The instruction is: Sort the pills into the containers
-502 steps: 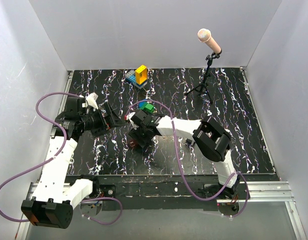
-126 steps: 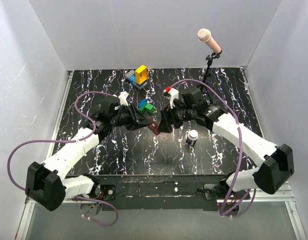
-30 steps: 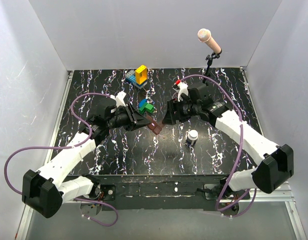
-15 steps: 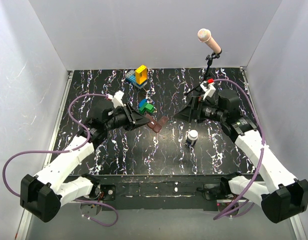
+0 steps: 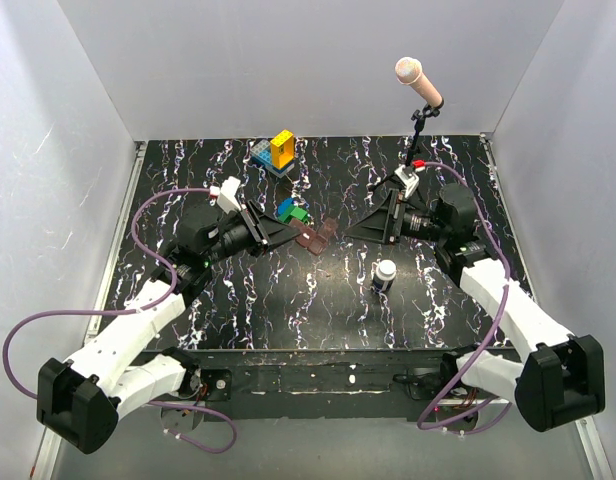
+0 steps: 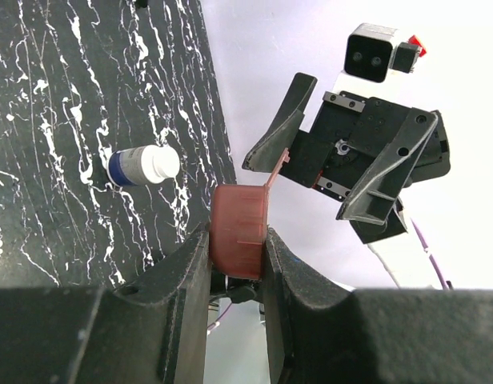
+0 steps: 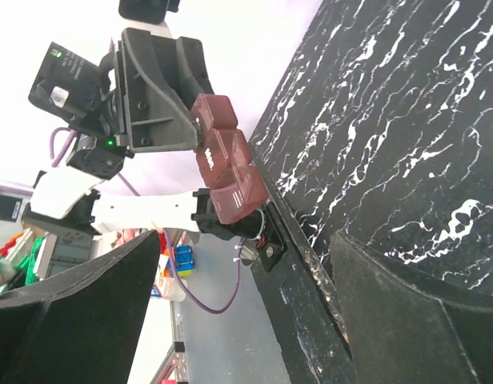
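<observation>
1. Arms reach in from both sides and meet nose to nose above the middle of the black marbled table [image 5: 238,310], forearms level and wrists turned inward.
2. The left gripper [image 5: 288,237] is clamped on the near end of the brown pill box [image 5: 313,238], holding it off the table with the far end poking toward the other arm.
3. The right gripper [image 5: 360,232] faces the box with its jaws spread wide and nothing between them; from above it is near the box but apart from it.
4. Count: one pill box, with three lidded compartments showing in the right wrist view and a thin flap [image 6: 277,166] sticking up at its far end; one white-capped bottle [image 5: 385,275]; two clusters of toy blocks [image 5: 278,150]; one microphone [image 5: 418,80] on a stand.
5. A second ago the right gripper was closer to the box, and the box sat lower and showed no flap. The bottle has not moved.
</observation>
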Robot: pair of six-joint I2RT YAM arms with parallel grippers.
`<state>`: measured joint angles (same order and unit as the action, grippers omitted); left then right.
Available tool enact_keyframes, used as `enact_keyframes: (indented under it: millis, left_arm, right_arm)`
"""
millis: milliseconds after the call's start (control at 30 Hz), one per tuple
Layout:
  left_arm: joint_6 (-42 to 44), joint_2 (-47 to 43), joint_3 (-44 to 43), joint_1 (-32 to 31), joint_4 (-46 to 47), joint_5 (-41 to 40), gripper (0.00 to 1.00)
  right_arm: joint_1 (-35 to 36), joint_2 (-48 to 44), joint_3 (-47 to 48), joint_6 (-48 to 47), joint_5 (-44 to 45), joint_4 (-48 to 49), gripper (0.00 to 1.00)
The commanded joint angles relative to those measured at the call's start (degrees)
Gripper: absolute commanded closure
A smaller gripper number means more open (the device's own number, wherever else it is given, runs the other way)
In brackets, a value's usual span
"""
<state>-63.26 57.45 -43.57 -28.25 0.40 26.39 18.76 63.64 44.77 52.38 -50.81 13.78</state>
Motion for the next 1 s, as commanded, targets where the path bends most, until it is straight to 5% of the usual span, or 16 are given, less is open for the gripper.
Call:
enact_keyframes:
  millis: [0,167,433,967]
  left_arm:
    - [-0.6,-0.4,0.3,0.0,2.8,1.0,1.0]
    - [-1.0,-0.1,0.5,0.0,3.0,1.2,1.0]
    - [-1.4,-0.1,0.9,0.0,3.0,1.6,1.0]
    - [-1.5,0.2,1.7,-0.1,3.3,2.1,1.0]
  right_arm:
    - [0.8,2.5,1.0,3.7,-4.3,8.1,0.09]
    - [2.9,6.2,2.8,5.3,-4.9,10.6,0.22]
    - [5.1,10.1,5.0,7.2,-5.2,14.4,0.27]
    - [6.2,13.4,6.3,8.6,-5.5,17.2,0.66]
